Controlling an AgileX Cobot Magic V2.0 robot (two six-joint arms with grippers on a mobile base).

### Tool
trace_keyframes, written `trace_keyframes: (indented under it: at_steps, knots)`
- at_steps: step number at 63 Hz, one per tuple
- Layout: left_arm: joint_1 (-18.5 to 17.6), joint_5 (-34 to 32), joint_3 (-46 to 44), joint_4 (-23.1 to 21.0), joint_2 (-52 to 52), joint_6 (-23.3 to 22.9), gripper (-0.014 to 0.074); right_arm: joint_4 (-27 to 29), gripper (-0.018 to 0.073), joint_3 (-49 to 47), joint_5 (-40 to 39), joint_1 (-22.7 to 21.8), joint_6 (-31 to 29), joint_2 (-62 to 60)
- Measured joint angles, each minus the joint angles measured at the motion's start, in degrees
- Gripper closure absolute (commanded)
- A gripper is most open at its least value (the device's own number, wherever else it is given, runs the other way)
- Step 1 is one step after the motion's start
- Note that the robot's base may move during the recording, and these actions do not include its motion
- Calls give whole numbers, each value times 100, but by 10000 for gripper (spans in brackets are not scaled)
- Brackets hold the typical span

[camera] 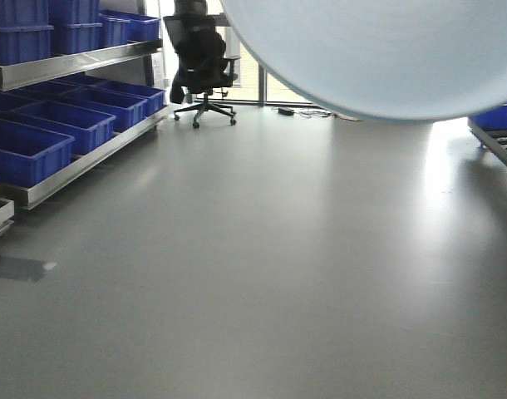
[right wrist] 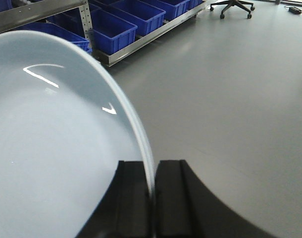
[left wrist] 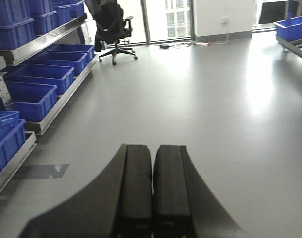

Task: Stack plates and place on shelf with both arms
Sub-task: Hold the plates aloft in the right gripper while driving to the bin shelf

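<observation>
A large white plate with a bluish tint [right wrist: 57, 139] fills the left of the right wrist view, standing on edge. My right gripper [right wrist: 154, 163] is shut on its rim, which runs down between the two black fingers. In the front view the same plate [camera: 378, 50] hangs blurred across the top right, close to the camera. My left gripper [left wrist: 153, 147] is shut with nothing between its fingers, held over bare grey floor. The shelf is in view on the left.
Steel racking with blue crates [camera: 29, 150] [left wrist: 29, 99] [right wrist: 116, 22] lines the left side. A black office chair [camera: 202, 71] [left wrist: 111, 29] stands at the far end by the windows. Another rack with a blue crate [left wrist: 294, 29] is at the right. Grey floor [camera: 278, 274] lies between.
</observation>
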Motion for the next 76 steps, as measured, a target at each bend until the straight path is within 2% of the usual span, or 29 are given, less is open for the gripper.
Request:
trace_keyframes:
  at_steps: [76]
  knots:
    - [8,0,0,0,7,0,512,0,502,0,-4,0,0,-10]
